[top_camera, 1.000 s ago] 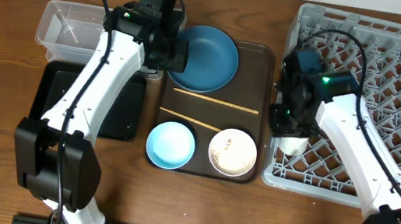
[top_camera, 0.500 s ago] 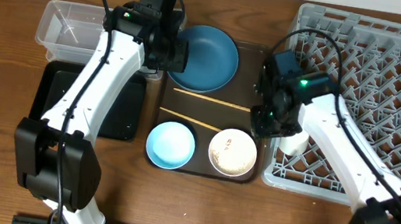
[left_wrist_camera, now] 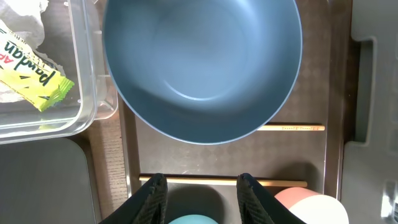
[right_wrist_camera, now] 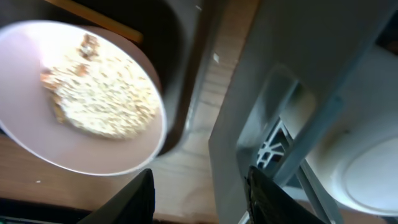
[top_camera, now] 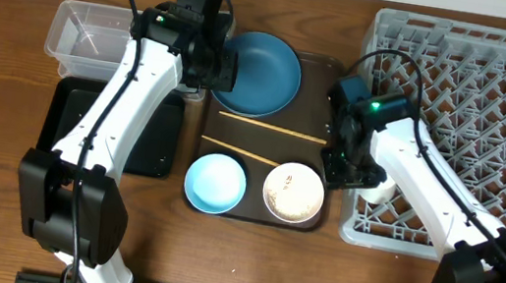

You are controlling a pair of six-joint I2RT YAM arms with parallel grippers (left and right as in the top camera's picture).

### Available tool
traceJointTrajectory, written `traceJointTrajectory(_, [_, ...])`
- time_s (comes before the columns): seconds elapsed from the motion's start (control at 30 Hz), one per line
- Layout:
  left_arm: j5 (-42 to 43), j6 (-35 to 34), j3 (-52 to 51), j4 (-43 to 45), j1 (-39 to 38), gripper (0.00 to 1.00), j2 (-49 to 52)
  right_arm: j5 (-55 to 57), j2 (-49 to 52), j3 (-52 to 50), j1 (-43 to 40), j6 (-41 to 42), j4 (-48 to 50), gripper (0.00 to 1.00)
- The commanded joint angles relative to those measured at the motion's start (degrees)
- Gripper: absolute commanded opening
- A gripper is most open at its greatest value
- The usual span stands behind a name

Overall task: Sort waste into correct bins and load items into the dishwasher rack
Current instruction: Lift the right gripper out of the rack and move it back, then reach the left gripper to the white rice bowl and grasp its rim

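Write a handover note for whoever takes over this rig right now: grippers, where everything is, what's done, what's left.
Left gripper: open, empty, over the brown tray.
Right gripper: open, empty, at the rack edge by the cup.
Done: wrapper and tissue in the clear tub; cup in the rack.
Remaining: plate, light-blue bowl, white bowl, chopsticks on the tray; scraps in the white bowl need binning.

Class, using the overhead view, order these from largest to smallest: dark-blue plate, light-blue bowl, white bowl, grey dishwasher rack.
1. grey dishwasher rack
2. dark-blue plate
3. light-blue bowl and white bowl: these look about alike, so they are left unranked.
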Motion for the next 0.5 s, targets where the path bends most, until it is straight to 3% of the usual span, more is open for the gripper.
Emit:
traceJointTrajectory(0.0, [-0.7, 0.7, -0.5, -0.3, 0.1, 0.40, 0.3, 5.4, 0.1, -0.2, -2.0, 1.4, -0.5, 0.45])
traceJointTrajectory(0.47, [-0.7, 0.0, -0.5, -0.8, 0.1, 0.40, 0.3, -3.3, 0.1, 3.0, -1.9, -0.8, 6.3, 0.47])
